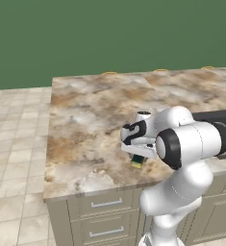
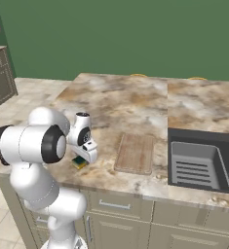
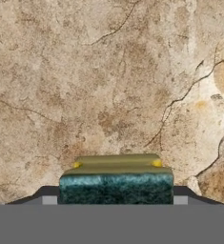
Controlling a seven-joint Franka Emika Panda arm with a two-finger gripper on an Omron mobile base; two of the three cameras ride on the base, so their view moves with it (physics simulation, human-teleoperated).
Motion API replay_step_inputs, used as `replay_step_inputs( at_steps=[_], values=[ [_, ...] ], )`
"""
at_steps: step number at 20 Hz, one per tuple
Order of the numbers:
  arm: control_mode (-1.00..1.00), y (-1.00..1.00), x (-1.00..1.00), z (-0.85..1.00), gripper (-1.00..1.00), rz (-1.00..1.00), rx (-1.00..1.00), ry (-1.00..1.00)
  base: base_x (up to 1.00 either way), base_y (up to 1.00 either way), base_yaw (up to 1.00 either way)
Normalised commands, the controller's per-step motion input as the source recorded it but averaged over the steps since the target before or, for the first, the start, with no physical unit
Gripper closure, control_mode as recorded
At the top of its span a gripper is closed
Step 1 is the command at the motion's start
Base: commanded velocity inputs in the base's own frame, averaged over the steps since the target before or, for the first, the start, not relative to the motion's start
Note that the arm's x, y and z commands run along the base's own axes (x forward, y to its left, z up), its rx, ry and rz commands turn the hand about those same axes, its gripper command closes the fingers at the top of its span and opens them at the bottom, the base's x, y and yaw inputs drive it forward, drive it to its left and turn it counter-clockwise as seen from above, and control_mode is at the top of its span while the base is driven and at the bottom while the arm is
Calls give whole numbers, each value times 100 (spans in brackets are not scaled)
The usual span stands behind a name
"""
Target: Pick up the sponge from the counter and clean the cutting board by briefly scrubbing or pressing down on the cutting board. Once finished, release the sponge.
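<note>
Fingertips flank the sponge, touching its two ends, jaws pinching it. Gripper points down at the marbled counter near its front edge; the wooden cutting board lies nearby beside the sink basin.

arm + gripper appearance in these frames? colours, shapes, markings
Glossy white arm of rounded, bulbous segments, with dark black bands at the joints, seen in both base views. The hand is white with black panels; the gripper ends in two small dark finger tips, each with a light grey square pad. No cables or text visible.
</note>
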Motion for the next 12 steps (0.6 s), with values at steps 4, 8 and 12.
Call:
replay_step_inputs(
  at_steps=[4,8,12],
  values=[
    [-100,0,0,-1,100,-3,0,0,0,0,0],
    [-100,-1,0,13,100,-4,3,-2,0,0,0],
    [-100,-19,-1,61,100,-7,0,-7,0,0,0]
  ],
)
